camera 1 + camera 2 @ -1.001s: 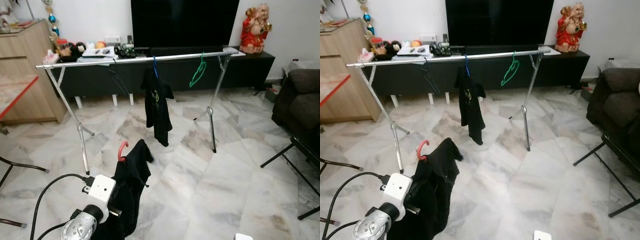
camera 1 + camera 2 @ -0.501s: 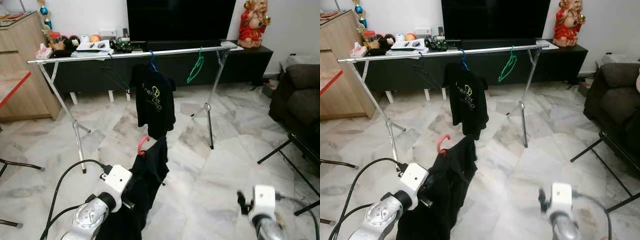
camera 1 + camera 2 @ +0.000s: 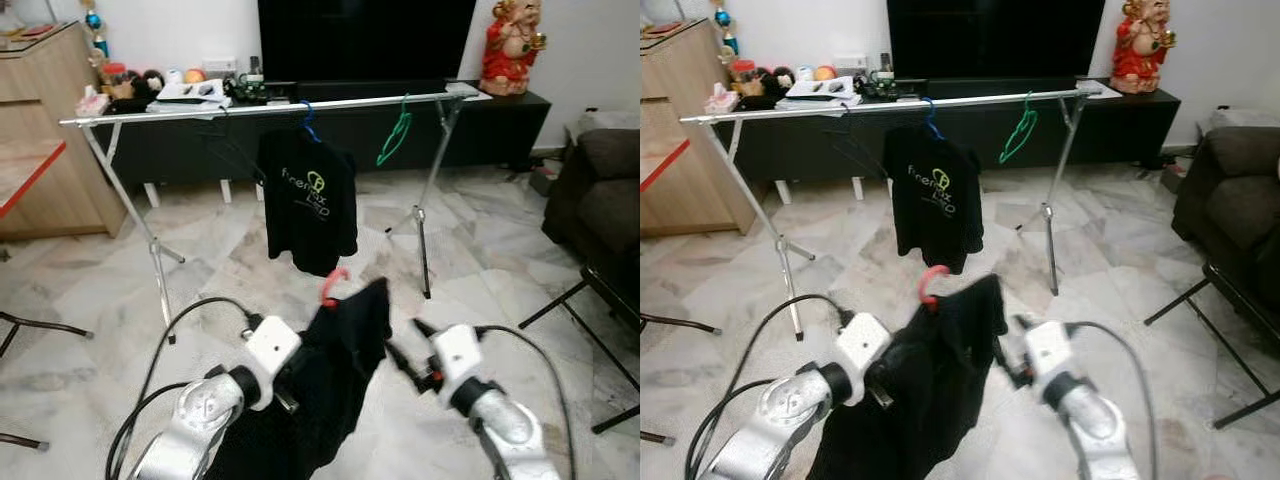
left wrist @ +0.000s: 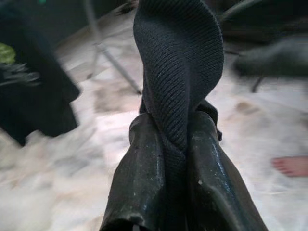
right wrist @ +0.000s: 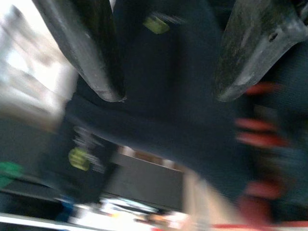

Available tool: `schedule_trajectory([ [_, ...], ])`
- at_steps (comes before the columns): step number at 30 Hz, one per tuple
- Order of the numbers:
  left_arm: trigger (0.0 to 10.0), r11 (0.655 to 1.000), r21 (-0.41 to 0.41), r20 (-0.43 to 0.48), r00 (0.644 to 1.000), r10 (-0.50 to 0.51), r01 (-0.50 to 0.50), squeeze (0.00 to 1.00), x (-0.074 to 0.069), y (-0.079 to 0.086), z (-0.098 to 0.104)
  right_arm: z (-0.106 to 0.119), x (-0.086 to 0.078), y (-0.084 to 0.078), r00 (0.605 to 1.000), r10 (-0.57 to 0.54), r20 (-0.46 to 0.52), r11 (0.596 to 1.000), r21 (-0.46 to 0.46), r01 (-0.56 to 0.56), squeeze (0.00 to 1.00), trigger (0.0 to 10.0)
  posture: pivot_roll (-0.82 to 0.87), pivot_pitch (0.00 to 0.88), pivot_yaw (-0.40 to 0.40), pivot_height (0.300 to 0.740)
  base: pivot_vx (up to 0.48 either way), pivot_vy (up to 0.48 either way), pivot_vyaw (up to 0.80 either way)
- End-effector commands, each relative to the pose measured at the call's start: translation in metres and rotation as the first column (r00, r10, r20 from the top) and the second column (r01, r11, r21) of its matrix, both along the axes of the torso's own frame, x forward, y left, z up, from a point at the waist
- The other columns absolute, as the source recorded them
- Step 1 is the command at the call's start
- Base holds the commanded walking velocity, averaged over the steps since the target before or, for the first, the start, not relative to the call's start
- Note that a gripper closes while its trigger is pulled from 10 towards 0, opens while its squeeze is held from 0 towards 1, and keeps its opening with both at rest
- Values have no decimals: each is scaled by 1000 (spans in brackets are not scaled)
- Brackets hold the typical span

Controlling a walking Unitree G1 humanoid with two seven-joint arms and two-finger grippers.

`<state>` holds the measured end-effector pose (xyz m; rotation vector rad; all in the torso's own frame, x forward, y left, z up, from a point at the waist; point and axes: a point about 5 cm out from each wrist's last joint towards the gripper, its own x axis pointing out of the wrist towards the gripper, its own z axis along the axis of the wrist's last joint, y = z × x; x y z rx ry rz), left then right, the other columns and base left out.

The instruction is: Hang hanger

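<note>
A black garment [image 3: 340,375] hangs on a red hanger whose hook [image 3: 333,285] sticks up above it, low in front of me. My left gripper [image 4: 174,130] is shut on a fold of the garment's cloth [image 4: 178,72]. My right gripper [image 3: 403,350] is open just off the garment's right edge, and the dark cloth and the blurred red hanger [image 5: 260,130] show beyond its fingers [image 5: 86,53]. Further ahead stands the silver clothes rack [image 3: 200,113], carrying a black T-shirt [image 3: 310,205] on a blue hanger, an empty green hanger [image 3: 393,142] and an empty black hanger [image 3: 235,155].
A dark TV console [image 3: 500,125] with a red statue [image 3: 510,45] runs behind the rack. A wooden cabinet [image 3: 50,130] stands left, a dark sofa [image 3: 605,200] and black stand legs [image 3: 560,300] right. A person's bare foot [image 4: 291,166] rests on the marble floor.
My right arm has come up from the lower right and reached in beside the garment. My left gripper has carried the garment and hanger rightward and higher.
</note>
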<state>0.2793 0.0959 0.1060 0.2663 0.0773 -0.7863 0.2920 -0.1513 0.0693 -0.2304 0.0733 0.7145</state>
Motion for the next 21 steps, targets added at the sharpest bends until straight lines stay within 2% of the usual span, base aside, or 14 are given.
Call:
schedule_trajectory([
  [1, 10000, 998, -22, 53, 997, -61, 63, 0, 2, -9, 18, 5, -3, 3, 998, 64, 6, 997, -42, -64, 0, 10000, -18, 0, -9, 740, 0, 0, 0],
  [5, 10000, 992, -37, 53, 992, -115, 117, 0, 4, -18, 25, 10, -7, 8, 993, 117, 16, 989, -96, -115, 0, 10000, -25, 0, -11, 740, 0, 0, 0],
  [7, 10000, 986, -59, 56, 986, -154, 157, 0, 5, -25, 32, 15, -6, 6, 996, 78, 41, 988, -140, -72, 0, 10000, -29, 0, -12, 740, 0, 0, 0],
  [10, 10000, 984, -61, 55, 985, -165, 168, 0, 6, -26, 33, 19, -4, 3, 998, 21, 57, 987, -158, -11, 0, 10000, -28, 0, -14, 740, 0, 0, 0],
  [11, 10000, 983, -60, 53, 984, -170, 173, 0, 6, -26, 33, 22, -3, -1, 997, -35, 63, 987, -157, 45, 0, 10000, -26, 0, -17, 740, 0, 0, 0],
  [12, 10000, 983, -60, 53, 984, -170, 173, 0, 6, -26, 33, 22, -3, -1, 997, -35, 63, 987, -157, 45, 0, 10000, -26, 0, -17, 740, 0, 0, 0],
  [14, 10000, 984, -56, 49, 985, -167, 169, 0, 7, -24, 32, 26, -5, -4, 993, -109, 52, 984, -137, 115, 0, 10000, -30, 0, -20, 740, 0, 0, 0],
  [17, 10000, 985, -55, 49, 985, -163, 165, 0, 8, -23, 32, 27, -6, -4, 991, -122, 52, 982, -135, 128, 0, 10000, -30, 0, -23, 740, 0, 0, 0],
  [21, 10000, 990, -64, 68, 990, -120, 124, 0, 16, -19, 38, 27, -14, -6, 981, -190, 43, 976, -97, 194, 0, 10000, -33, 0, -25, 740, 0, 0, 0],
])
